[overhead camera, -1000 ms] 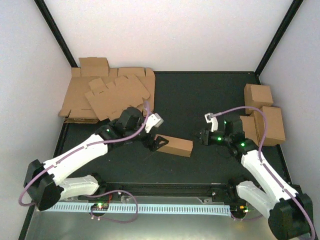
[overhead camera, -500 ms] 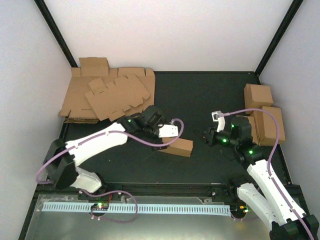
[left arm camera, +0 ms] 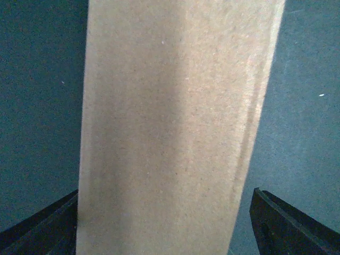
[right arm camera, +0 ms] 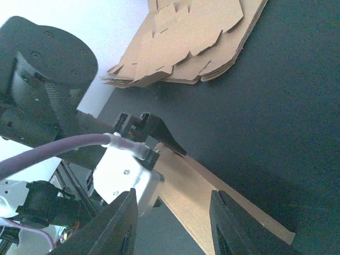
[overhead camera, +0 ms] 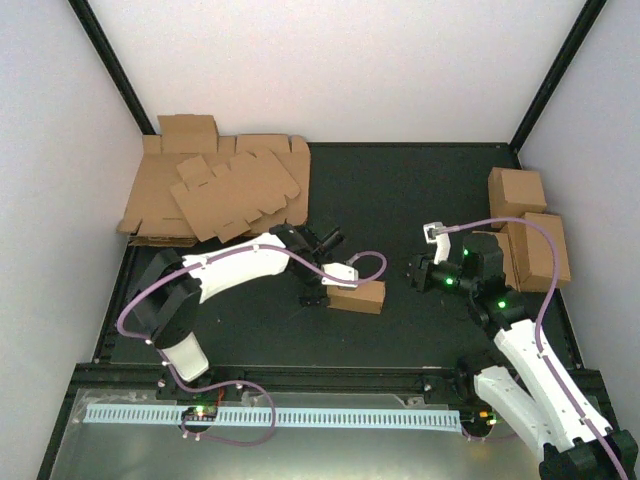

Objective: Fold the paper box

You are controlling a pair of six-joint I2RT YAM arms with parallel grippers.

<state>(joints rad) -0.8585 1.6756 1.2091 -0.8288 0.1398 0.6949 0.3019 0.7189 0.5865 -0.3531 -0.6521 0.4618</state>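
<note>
The paper box (overhead camera: 362, 297) lies folded into a small brown oblong on the dark mat. In the left wrist view the paper box (left arm camera: 175, 122) fills the middle. My left gripper (overhead camera: 322, 294) hangs over the box's left end. The left gripper (left arm camera: 164, 218) is open and straddles the box, with a gap at the right finger (left arm camera: 289, 228). My right gripper (overhead camera: 414, 268) hovers right of the box, apart from it. The right gripper (right arm camera: 172, 226) is open with nothing between its jaws. Beyond them shows the box (right arm camera: 210, 199).
A thick heap of flat cardboard blanks (overhead camera: 215, 190) lies at the back left and shows as the heap (right arm camera: 196, 37) in the right wrist view. Several folded boxes (overhead camera: 525, 225) stand by the right wall. White walls enclose the mat.
My left arm has turned its wrist and come down over the box's left end, its jaws narrowing a little. The right arm drew back slightly to the right and opened a bit.
</note>
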